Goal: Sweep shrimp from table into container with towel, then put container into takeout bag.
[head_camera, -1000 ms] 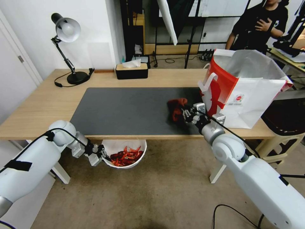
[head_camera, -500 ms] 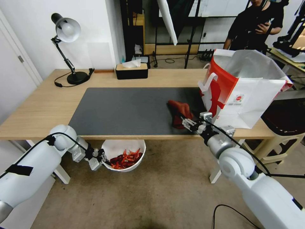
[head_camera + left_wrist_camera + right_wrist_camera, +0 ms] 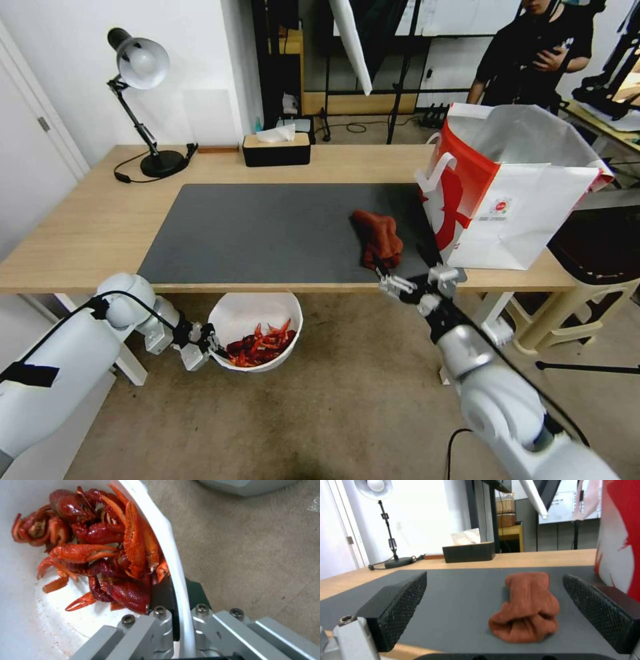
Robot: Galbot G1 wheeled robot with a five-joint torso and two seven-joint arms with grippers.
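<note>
**Bowl below the table edge, towel left on the mat**

We see the left end effector (image 3: 203,343) clamped on the bowl (image 3: 253,313) rim, holding it below the table (image 3: 80,227) front edge, over open floor. Shrimp (image 3: 100,552) lie heaped inside against the gripped wall. The right end effector (image 3: 395,285), fingers apart, hangs just off the front edge, near the towel (image 3: 378,237). The bag (image 3: 513,193) stands upright beside the towel.
</note>
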